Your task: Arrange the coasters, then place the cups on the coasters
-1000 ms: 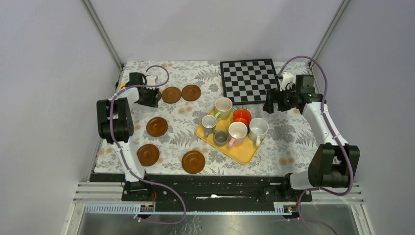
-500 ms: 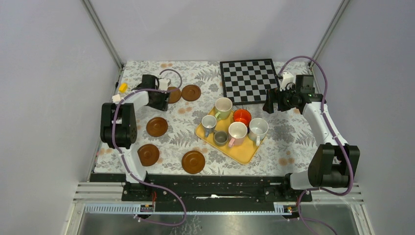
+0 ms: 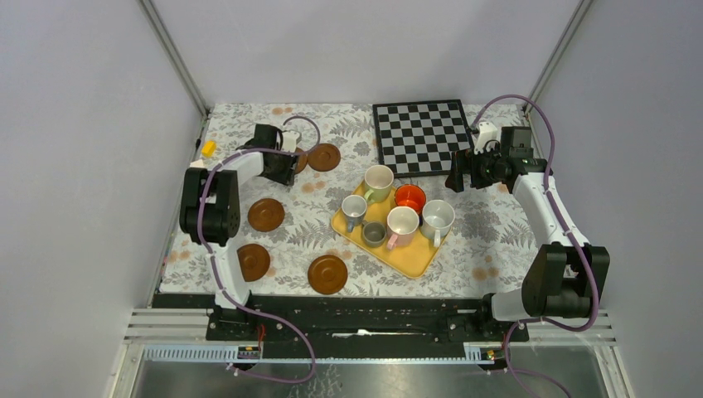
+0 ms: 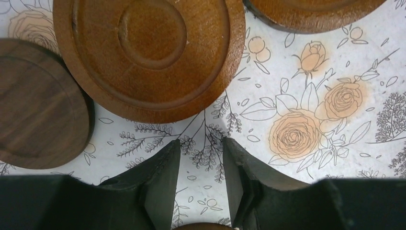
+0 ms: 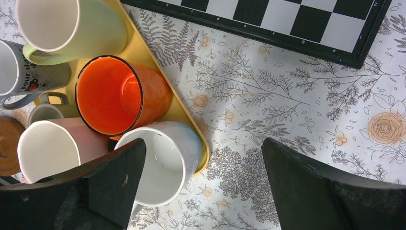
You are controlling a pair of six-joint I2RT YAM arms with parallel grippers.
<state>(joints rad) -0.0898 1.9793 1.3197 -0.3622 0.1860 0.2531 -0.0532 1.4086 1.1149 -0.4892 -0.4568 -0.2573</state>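
Brown wooden coasters (image 3: pixel 266 215) lie loosely scattered over the 9 o'clock half of the surface (image 3: pixel 489 240). The cups (image 3: pixel 403 220) are crowded on the yellow tray (image 3: pixel 412 259) near centre, presumably waiting for the layout. The left claw (image 3: pixel 286 166) is low at 11 o'clock.

Left wrist: fingers narrowly apart with nothing between them, aimed at the nearest coaster (image 4: pixel 148 52). Probably lining up a rim pinch.

Right wrist: the right claw (image 5: pixel 201 146) is spread wide and empty, hovering over the tray's edge, likely parked for the cups.

Top camera overlooks the whole table (image 3: pixel 497 240); wrist cameras peer closely down at coasters (image 4: pixel 148 48), cups (image 5: pixel 119 96).
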